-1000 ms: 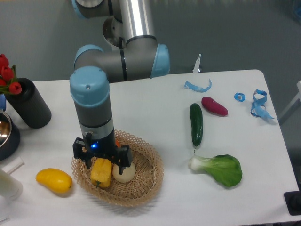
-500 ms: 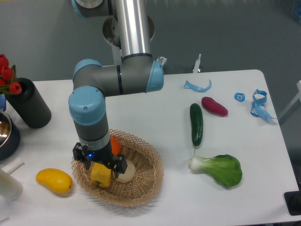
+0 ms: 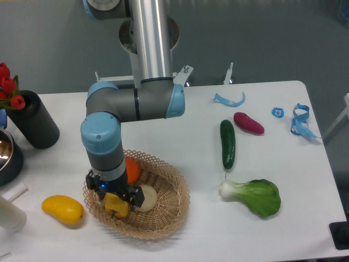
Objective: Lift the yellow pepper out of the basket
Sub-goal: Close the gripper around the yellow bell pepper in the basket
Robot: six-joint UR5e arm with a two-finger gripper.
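Observation:
The yellow pepper [image 3: 116, 206] lies at the front left of the round wicker basket [image 3: 169, 204], low on the left of the table. My gripper [image 3: 113, 197] points straight down into the basket, right over the pepper. Its dark fingers stand on either side of the pepper, close to it, and look open. The gripper body hides the pepper's top, but its stem is in sight. The wrist stands upright above the basket.
An orange fruit [image 3: 131, 170] and a pale round onion [image 3: 145, 197] share the basket, right beside the pepper. A smooth yellow mango [image 3: 62, 210] lies left of the basket. A cucumber [image 3: 227, 143], a purple sweet potato [image 3: 248, 123] and a bok choy [image 3: 253, 197] lie to the right. A black cylinder [image 3: 35, 123] stands at the far left.
The gripper has come down into the basket and now sits lower around the pepper. The arm's elbow has swung a little. The fruits have not moved.

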